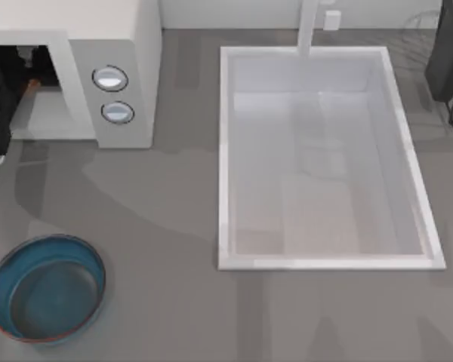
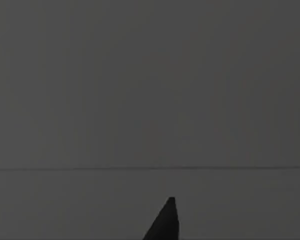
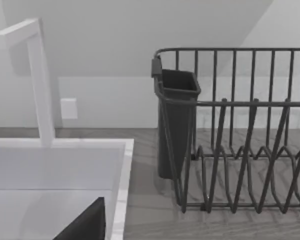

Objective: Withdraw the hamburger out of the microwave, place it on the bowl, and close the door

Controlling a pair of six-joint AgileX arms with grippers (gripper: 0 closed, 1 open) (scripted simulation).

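Observation:
The white microwave (image 1: 113,45) stands at the table's back left, its cavity open toward the front. My left arm reaches into that cavity from the left edge, and my left gripper (image 1: 21,85) is deep inside. A small orange-brown patch, the hamburger (image 1: 35,84), shows right at the gripper's tip; whether it is held I cannot tell. The left wrist view faces a dim grey inner wall. The teal-blue bowl (image 1: 47,288) with a reddish rim sits empty at the front left. The door is out of view. My right gripper (image 1: 447,56) is out of the top view, facing the dish rack from a distance.
A large white sink basin (image 1: 226,151) with a white faucet (image 1: 308,26) takes up the middle and right of the table. A dark wire dish rack (image 3: 240,150) with a cutlery cup (image 3: 176,120) stands at the back right, well ahead of the right gripper. Grey tabletop lies between microwave and bowl.

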